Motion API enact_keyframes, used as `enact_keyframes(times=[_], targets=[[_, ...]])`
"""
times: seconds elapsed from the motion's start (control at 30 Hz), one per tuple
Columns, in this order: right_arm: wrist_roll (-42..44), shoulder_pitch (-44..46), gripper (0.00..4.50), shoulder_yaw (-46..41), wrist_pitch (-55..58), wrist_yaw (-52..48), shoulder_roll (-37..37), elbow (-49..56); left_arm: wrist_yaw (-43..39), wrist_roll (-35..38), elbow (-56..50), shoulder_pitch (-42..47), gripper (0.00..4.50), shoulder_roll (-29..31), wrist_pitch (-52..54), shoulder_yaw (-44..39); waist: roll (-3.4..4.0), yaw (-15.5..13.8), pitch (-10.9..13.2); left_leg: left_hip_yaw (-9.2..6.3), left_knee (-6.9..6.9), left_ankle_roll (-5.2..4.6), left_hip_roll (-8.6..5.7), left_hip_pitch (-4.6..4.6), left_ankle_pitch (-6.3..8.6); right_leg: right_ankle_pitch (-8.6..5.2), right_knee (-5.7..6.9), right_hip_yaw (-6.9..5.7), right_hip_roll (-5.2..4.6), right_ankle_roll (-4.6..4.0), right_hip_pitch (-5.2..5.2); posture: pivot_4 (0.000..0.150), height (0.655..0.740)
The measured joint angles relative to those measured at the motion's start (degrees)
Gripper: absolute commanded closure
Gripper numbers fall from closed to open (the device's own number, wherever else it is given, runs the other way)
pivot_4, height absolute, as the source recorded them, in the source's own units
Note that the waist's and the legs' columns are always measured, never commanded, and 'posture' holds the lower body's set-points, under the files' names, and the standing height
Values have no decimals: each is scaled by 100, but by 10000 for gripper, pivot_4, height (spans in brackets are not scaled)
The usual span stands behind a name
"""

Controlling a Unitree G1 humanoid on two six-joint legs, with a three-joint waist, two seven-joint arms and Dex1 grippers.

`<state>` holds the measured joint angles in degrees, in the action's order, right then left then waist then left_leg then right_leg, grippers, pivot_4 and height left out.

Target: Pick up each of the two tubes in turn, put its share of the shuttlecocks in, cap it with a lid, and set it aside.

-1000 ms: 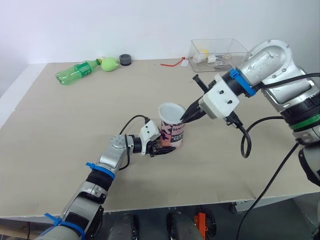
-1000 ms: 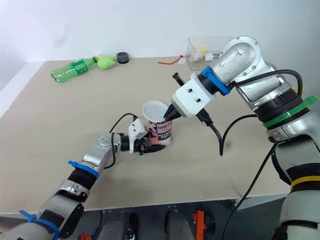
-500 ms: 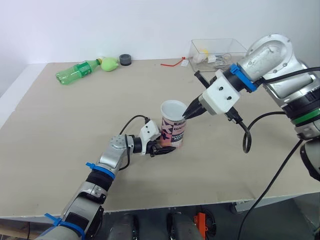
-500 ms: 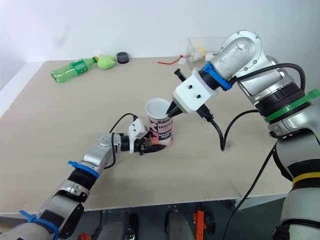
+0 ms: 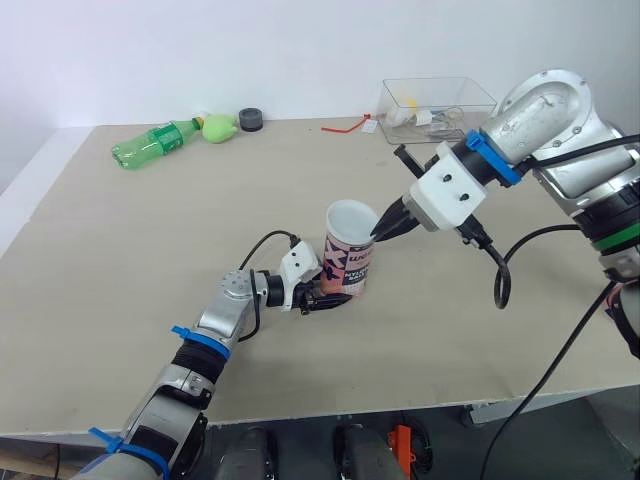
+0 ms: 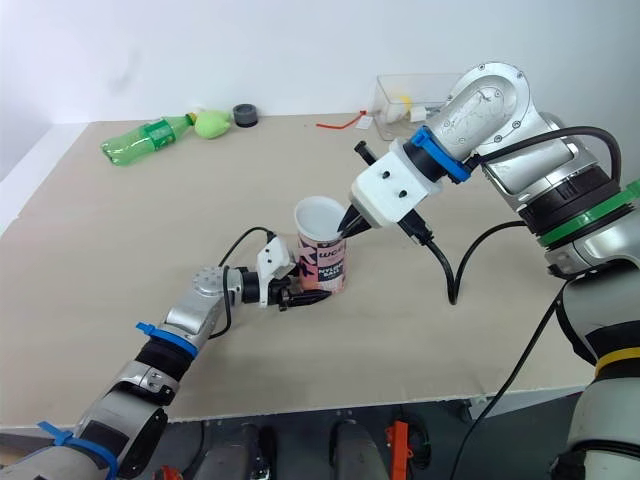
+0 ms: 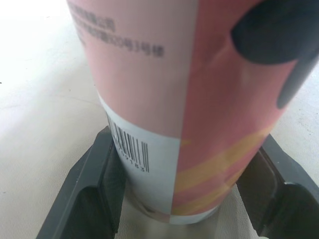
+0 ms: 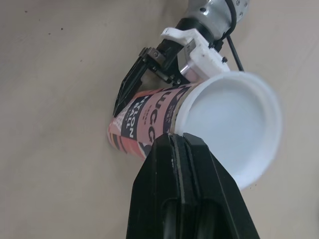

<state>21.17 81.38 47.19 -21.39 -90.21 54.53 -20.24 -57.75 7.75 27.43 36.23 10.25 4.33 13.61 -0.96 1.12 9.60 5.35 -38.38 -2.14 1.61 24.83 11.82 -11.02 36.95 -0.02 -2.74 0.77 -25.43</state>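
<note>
Big tan bench (image 5: 120, 300) under everything. Next in size is a clear box (image 5: 437, 103) sitting well beyond the right end effector (image 5: 378, 234), at the back edge. A green bottle (image 5: 155, 141) lies on its side far out past the left end effector (image 5: 333, 291), well clear of the work.

The tube (image 5: 349, 262), the pink printed one, stands upright on the bench right in between the two end effectors. The left one is clamped on it low down near the base, one finger on each side, which I reckon is just to pin it so it can't tip or skate away while the top gets worked on.

The right end effector has its two fingers pressed together into a single point, holding nothing, and that point is touching the near rim of the white lid (image 8: 234, 124) that caps the tube. My guess is it's using the closed tips as a poker to push the lid down. Can't tell if the lid is fully seated, or what's inside.

Smallest bit: a little dark cap (image 5: 251, 120) way back near the bottle, far from both end effectors.
</note>
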Motion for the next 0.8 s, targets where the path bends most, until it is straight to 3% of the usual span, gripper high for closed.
enact_keyframes(times=[0.53,0.7,0.8], targets=[[145,105,44111,197,58,-3,20,-1,-1,6,-76,-35,18123,-6,63,-4,0,0,0,0,0,1,0,1,3,-2,0,-2,2,-3,0,1500,7400],[221,143,26273,270,157,-9,21,9,3,12,-112,-65,18123,-11,69,-11,0,-1,0,-1,0,1,0,1,3,-3,0,-2,1,-3,0,1500,7400],[225,143,26273,265,216,-9,18,-1,2,14,-122,-73,18123,-10,75,-16,0,-1,0,-1,0,2,0,1,4,-3,0,-3,1,-4,0,1500,7400]])
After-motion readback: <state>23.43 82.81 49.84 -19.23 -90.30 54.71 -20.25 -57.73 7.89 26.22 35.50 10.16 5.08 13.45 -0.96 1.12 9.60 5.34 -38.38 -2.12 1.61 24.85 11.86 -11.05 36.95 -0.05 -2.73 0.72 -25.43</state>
